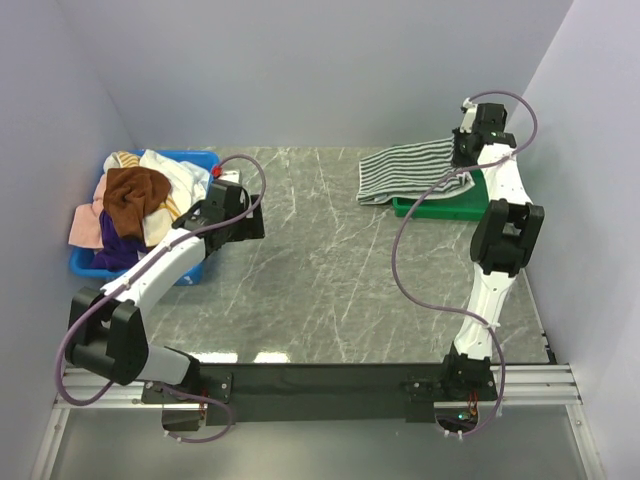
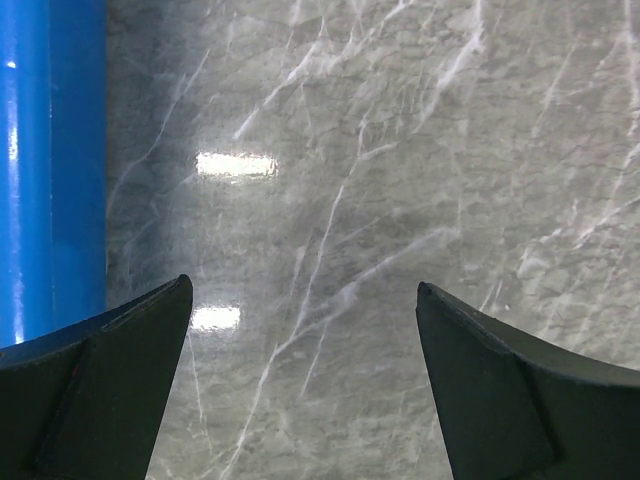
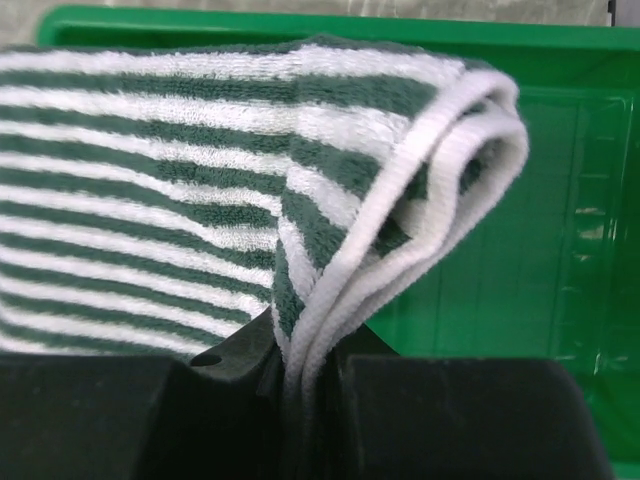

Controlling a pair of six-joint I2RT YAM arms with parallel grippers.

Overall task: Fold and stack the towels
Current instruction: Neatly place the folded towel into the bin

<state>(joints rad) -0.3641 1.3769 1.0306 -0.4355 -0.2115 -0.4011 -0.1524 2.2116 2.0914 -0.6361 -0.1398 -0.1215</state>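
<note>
A folded green-white striped towel (image 1: 405, 170) lies at the back right, partly over the green tray (image 1: 440, 207). My right gripper (image 1: 465, 150) is shut on its white-edged corner. In the right wrist view the striped towel (image 3: 180, 190) runs away from the pinched hem at my right gripper (image 3: 310, 365), above the tray's floor (image 3: 520, 290). A heap of mixed towels (image 1: 135, 200), brown, white, pink and purple, fills the blue bin (image 1: 195, 270) at the left. My left gripper (image 1: 245, 215) hangs open beside the bin. Its open fingers (image 2: 500, 380) frame bare marble, with nothing between them.
The blue bin's wall (image 2: 50, 170) stands close on the left of my left gripper. Grey walls close in the table on the left, back and right. Marble tabletop (image 1: 320, 260) stretches between bin and tray.
</note>
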